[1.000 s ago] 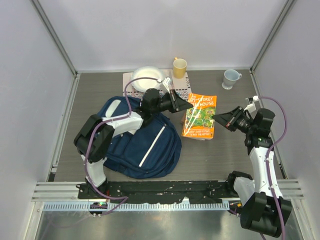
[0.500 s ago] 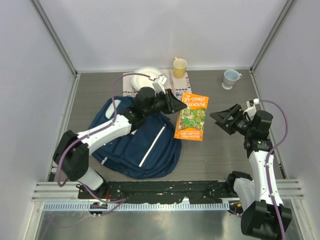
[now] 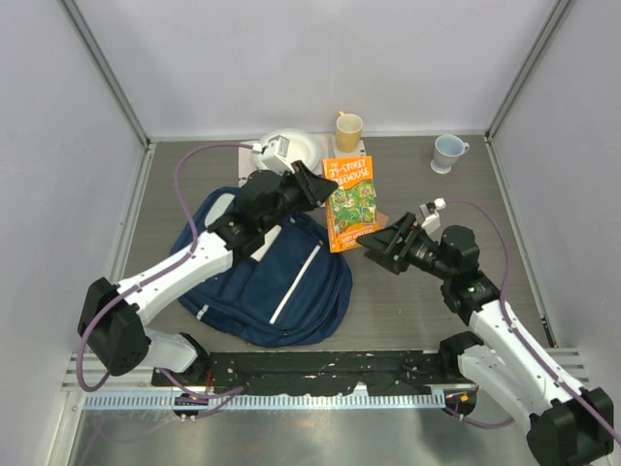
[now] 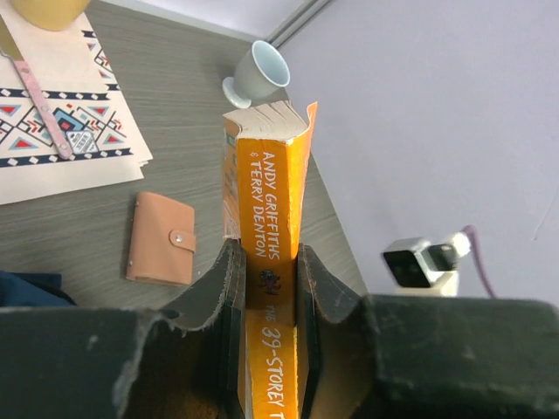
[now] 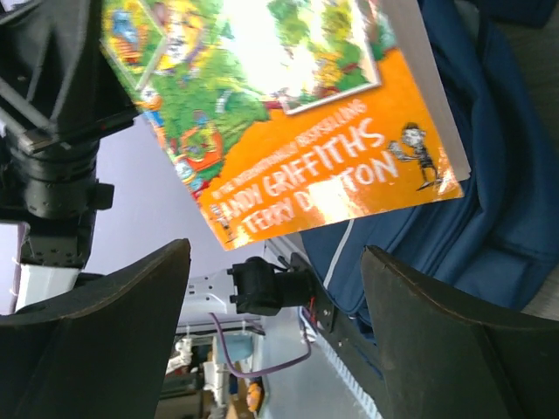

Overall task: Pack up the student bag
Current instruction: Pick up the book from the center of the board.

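Eyes on your left end effector [image 3: 320, 184]: it's clenched on the spine of an orange paperback book [image 3: 349, 194], one finger on each cover. In the wrist view the spine lettering runs straight up between the pads. You've got the book lifted off the grey surface [image 3: 408, 306], with its cover tilted up toward the overhead camera.

Your right end effector [image 3: 376, 249] is released, fingers spread wide with nothing between them. It sits just below the book's lower edge without touching it, and the green-and-orange cover takes up the upper part of its wrist view.

The large navy blue fabric backpack [image 3: 320, 301] lies flat on the surface, left of centre and front side up. A white stripe runs diagonally down its front, and its pale top panel sits at the far left. Your left arm reaches across its upper part, and from overhead the book hangs by its upper left corner. You can't tell from here whether the main zip is open.

Beyond the book, a tan leather wallet [image 4: 162, 238] lies flat on the surface, just beside a patterned paper placemat [image 4: 61, 113]. Along the far edge you have a white bowl [image 3: 306, 146], a yellow mug [image 3: 348, 128] at the mat's far end, and a pale blue footed cup [image 3: 447, 151] standing well apart to the right.
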`<state>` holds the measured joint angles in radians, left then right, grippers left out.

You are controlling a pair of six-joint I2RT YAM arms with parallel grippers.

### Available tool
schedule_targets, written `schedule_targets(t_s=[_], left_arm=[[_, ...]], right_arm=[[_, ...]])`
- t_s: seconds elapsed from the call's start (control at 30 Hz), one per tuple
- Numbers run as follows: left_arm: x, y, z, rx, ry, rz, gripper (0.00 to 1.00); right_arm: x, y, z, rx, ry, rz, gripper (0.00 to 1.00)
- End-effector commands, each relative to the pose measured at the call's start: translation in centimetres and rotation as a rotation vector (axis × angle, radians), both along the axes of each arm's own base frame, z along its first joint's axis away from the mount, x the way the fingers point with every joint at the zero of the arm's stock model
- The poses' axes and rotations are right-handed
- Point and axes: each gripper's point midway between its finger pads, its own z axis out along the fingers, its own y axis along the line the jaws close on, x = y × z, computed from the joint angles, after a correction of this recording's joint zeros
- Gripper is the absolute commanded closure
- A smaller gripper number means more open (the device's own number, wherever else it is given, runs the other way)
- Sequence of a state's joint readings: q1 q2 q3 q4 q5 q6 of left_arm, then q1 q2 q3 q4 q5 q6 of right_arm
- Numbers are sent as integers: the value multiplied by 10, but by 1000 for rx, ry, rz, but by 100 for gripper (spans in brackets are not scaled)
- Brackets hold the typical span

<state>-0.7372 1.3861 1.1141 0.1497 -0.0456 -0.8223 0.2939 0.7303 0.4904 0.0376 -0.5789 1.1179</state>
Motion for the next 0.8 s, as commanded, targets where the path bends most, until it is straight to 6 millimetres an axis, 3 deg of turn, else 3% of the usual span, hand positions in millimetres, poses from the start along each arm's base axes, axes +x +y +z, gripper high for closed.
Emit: schedule_targets(t_s=[0.0, 0.03, 0.07, 0.1, 0.17, 0.23, 0.27, 0.47, 0.77], left_arm=[[-6, 12, 76, -245, -144, 33, 100], [-9, 12, 80, -258, -149, 23, 100], [-11, 11, 81, -265, -149, 10, 100], [-13, 11, 83, -280, -154, 2, 100], [-19, 11, 88, -316, -156, -16, 100], [-21, 11, 87, -329, -152, -23, 100], [-24, 11, 84, -331, -144, -29, 100], [-32, 19, 78, -414, -124, -26, 100], [-33, 28, 88, -528, -160, -5, 100]], right_arm=[[15, 17, -3, 112, 39, -67, 16], [15, 19, -3, 140, 34, -70, 15], [16, 23, 15, 223, -12, -65, 15], [20, 23, 4, 236, 15, -85, 15], [24, 25, 12, 276, -21, -87, 14], [31, 24, 7, 294, -8, -131, 14], [31, 23, 17, 320, -51, -137, 14], [38, 14, 17, 363, -49, -221, 14], [27, 26, 18, 456, -13, -229, 13]])
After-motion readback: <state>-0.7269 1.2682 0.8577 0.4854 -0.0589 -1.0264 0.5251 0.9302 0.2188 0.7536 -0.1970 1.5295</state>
